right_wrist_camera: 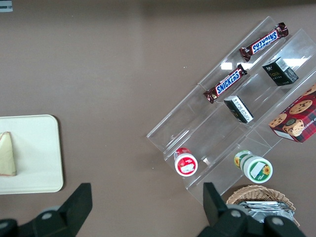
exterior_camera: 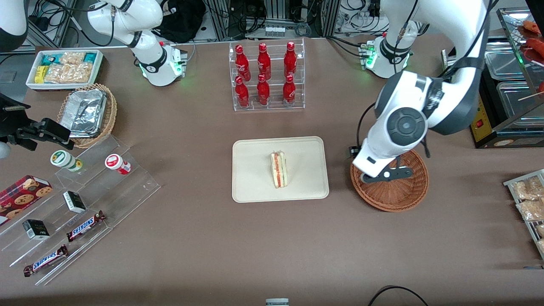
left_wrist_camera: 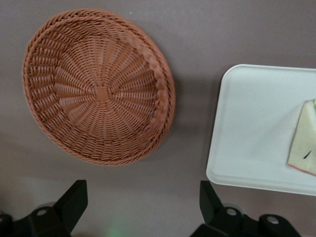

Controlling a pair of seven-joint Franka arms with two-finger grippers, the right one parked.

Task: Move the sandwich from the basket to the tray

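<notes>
Spread wide with nothing between them, my jaws hang over the brown tablecloth [left_wrist_camera: 197, 29] just beside the basket; that is how my gripper [left_wrist_camera: 143, 205] stands, above the basket's rim. Its two dark fingertips [left_wrist_camera: 74, 197] show well apart in the left wrist view. That reddish-brown wicker basket [left_wrist_camera: 98, 84] holds nothing. Beside it, apart from it, lies the cream tray [exterior_camera: 255, 170], and the sandwich [exterior_camera: 279, 170] rests on the tray near its middle, red and green filling showing along the cut edge. Farther from the front camera than the tray stands a clear rack of red bottles [exterior_camera: 265, 74].
</notes>
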